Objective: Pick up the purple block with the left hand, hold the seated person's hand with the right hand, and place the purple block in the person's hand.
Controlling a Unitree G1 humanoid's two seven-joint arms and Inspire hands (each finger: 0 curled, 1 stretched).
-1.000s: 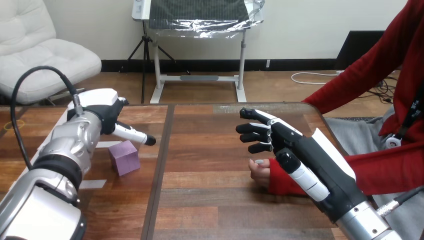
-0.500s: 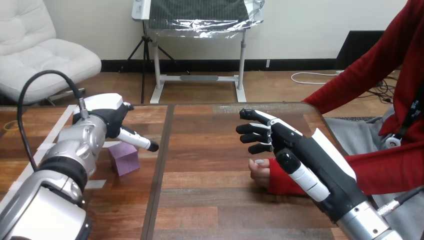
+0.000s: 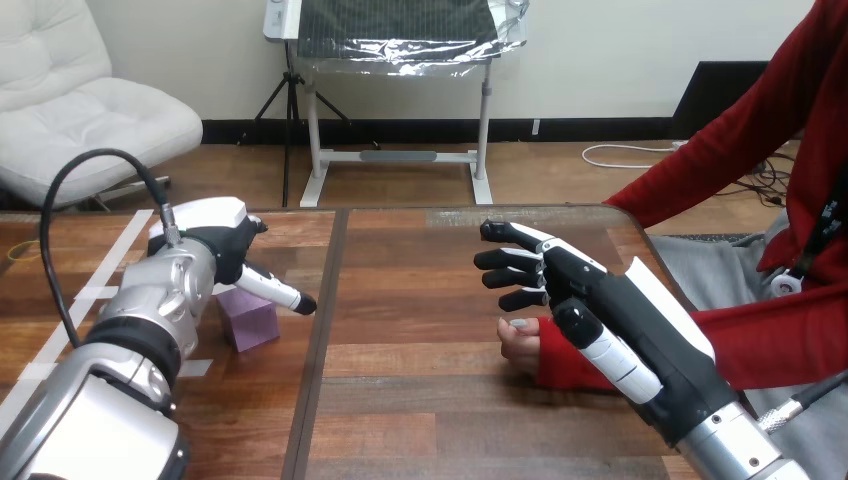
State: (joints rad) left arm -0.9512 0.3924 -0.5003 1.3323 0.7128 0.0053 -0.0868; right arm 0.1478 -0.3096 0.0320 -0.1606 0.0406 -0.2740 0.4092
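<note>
The purple block point(image 3: 248, 324) sits on the wooden table point(image 3: 420, 390) left of the centre seam. My left hand point(image 3: 222, 250) hovers just over its far top edge, one finger point(image 3: 276, 290) stretched straight out to the right, hiding part of the block. It is open and holds nothing. My right hand point(image 3: 590, 305) is open at the right, fingers spread and pointing left. The person's hand point(image 3: 520, 344) rests on the table below and partly behind it. I cannot tell whether the two touch.
White tape strips point(image 3: 100, 292) lie on the table at the far left. The person's red-sleeved arm point(image 3: 770, 345) comes in from the right edge. A dark seam point(image 3: 318, 350) runs down the table between the block and the person's hand.
My left hand has moved right and down towards the block and now covers more of its top. The right hand and the person's hand have stayed put.
</note>
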